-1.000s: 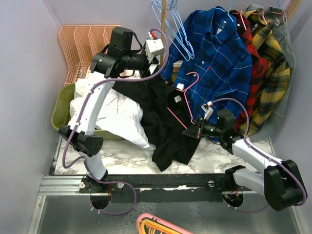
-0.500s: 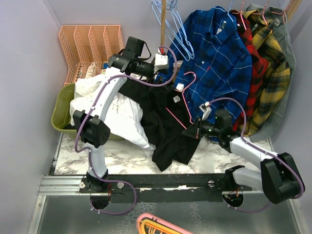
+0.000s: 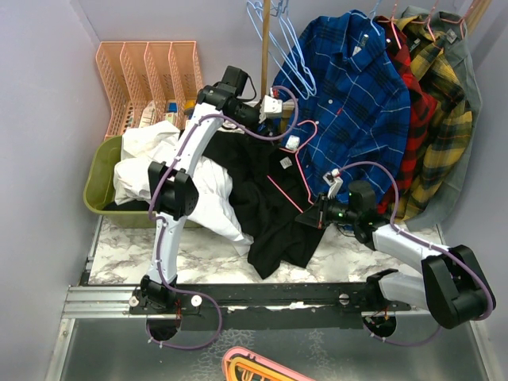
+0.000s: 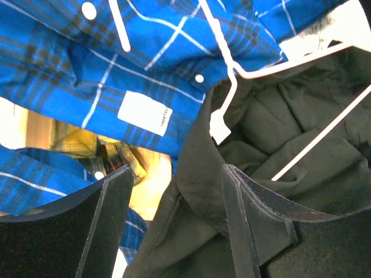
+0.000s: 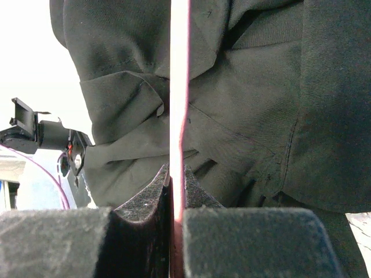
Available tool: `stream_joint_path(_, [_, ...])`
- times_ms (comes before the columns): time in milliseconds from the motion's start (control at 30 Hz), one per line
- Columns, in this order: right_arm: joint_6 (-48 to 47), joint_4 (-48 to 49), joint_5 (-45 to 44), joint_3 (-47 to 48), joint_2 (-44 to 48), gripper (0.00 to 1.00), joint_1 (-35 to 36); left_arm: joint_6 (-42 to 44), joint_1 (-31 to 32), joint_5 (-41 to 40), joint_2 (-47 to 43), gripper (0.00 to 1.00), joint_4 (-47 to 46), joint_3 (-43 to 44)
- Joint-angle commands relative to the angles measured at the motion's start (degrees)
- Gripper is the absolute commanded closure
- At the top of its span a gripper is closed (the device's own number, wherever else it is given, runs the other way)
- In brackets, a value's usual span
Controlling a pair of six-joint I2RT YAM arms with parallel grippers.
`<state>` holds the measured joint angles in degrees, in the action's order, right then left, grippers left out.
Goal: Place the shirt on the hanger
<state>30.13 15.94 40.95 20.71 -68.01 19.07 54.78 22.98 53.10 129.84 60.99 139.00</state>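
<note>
Near the middle of the marble table [image 3: 198, 255], the black shirt [image 3: 266, 202] lies in a crumpled heap. Its near end comes close to the table's near edge, and its far end rises toward the clothes hung at the back. The pink hanger [image 3: 287, 190] lies against the shirt, with its hook at the far end just beside the blue plaid shirt [image 3: 349, 87]. Whether the frame sits inside the neck opening cannot be told.

The right gripper [image 3: 312, 216] sits low at the shirt's right edge, its fingers pressed together on the hanger's wire. In the right wrist view the pink wire runs straight up from between the closed pads, with black fabric behind it on both sides.

The left arm is stretched far across the table, and the left gripper [image 3: 284, 121] is over the shirt's far end, near the hanger's hook. In the left wrist view its fingers stand apart and clamp nothing. A fold of black fabric lies in the gap between them, the hanger's hook is just beyond, and blue plaid cloth fills the far left.

To the left of the shirt, a white garment [image 3: 202, 190] spills out of a green bin [image 3: 94, 189].
</note>
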Motion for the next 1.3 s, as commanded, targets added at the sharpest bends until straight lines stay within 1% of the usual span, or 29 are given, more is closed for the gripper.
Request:
stream_joint_path(0, [-1.6, 3.1, -1.5, -0.1, -0.4, 0.99, 0.4, 6.2, -0.2, -2.9, 1.9, 0.34, 6.7, 2.4])
stream_joint_path(100, [-1.6, 3.2, -1.3, -0.1, -0.8, 0.99, 0.4, 9.6, -0.2, -4.3, 2.8, 0.31, 10.3, 2.6])
stream_joint_path(167, [-1.5, 3.4, -1.3, -0.2, -1.1, 0.99, 0.4, 11.3, -0.2, -5.2, 2.9, 0.32, 11.3, 1.7])
stream_joint_path(233, [-1.4, 3.9, -0.8, -0.4, -1.2, 0.99, 0.5, 12.6, -0.2, -5.8, 3.1, 0.37, 11.4, 0.3])
stream_joint_path(300, [-1.2, 4.6, 0.0, -0.5, -1.1, 0.99, 0.6, 12.6, -0.2, -6.3, 3.6, 0.46, 10.8, 0.2])
stream_joint_path(333, [-1.2, 4.8, 0.2, -0.5, -0.9, 0.99, 0.6, 11.9, -0.2, -6.4, 4.0, 0.47, 10.0, 0.3])
stream_joint_path(367, [-1.2, 4.9, 0.3, -0.6, -0.8, 0.99, 0.7, 11.1, -0.2, -6.5, 4.2, 0.45, 8.9, 0.4])
stream_joint_path(500, [-1.3, 5.1, 0.6, -0.8, -0.5, 0.99, 0.9, 10.1, -0.2, -6.0, 4.7, 0.26, 5.7, 0.4])
stream_joint_path(567, [-1.4, 5.1, 0.4, -0.8, -0.7, 0.99, 1.2, 10.3, 0.0, -5.6, 5.2, 0.21, 5.4, 0.5])
stream_joint_path(633, [-1.5, 5.1, 0.2, -0.8, -1.0, 0.99, 1.4, 10.8, 0.4, -5.8, 5.8, 0.18, 5.6, 0.6])
stream_joint_path(733, [-1.7, 4.9, -0.3, -0.5, -1.6, 0.99, 1.9, 11.8, 0.9, -5.7, 6.7, 0.17, 6.5, 0.5])
stream_joint_path(833, [-2.0, 4.8, -0.5, -0.2, -2.0, 0.99, 2.2, 13.5, 1.4, -5.0, 7.5, 0.26, 8.5, 0.3])
stream_joint_path(867, [-2.1, 4.9, -0.5, -0.1, -2.1, 0.99, 2.3, 14.7, 1.6, -4.7, 7.7, 0.31, 9.7, 0.2])
stream_joint_path(933, [-2.1, 5.0, -0.6, 0.0, -2.1, 0.99, 2.3, 17.0, 1.9, -4.0, 7.9, 0.44, 11.6, -0.3])
stream_joint_path(1000, [-2.2, 5.2, -0.8, 0.0, -2.0, 0.99, 2.4, 17.6, 2.1, -3.4, 7.8, 0.61, 11.7, -1.3])
stream_joint_path(1033, [-2.3, 5.2, -0.8, 0.0, -2.0, 0.99, 2.4, 17.8, 2.1, -2.9, 7.6, 0.67, 11.6, -1.7])
stream_joint_path(1100, [-2.4, 5.2, -1.0, 0.2, -2.0, 0.99, 2.6, 17.7, 2.1, -2.1, 7.3, 0.68, 11.6, -2.1])
stream_joint_path(1267, [-3.0, 4.7, -1.7, 1.3, -3.0, 0.99, 3.0, 17.5, 2.6, -1.3, 5.6, 0.67, 11.6, -2.7])
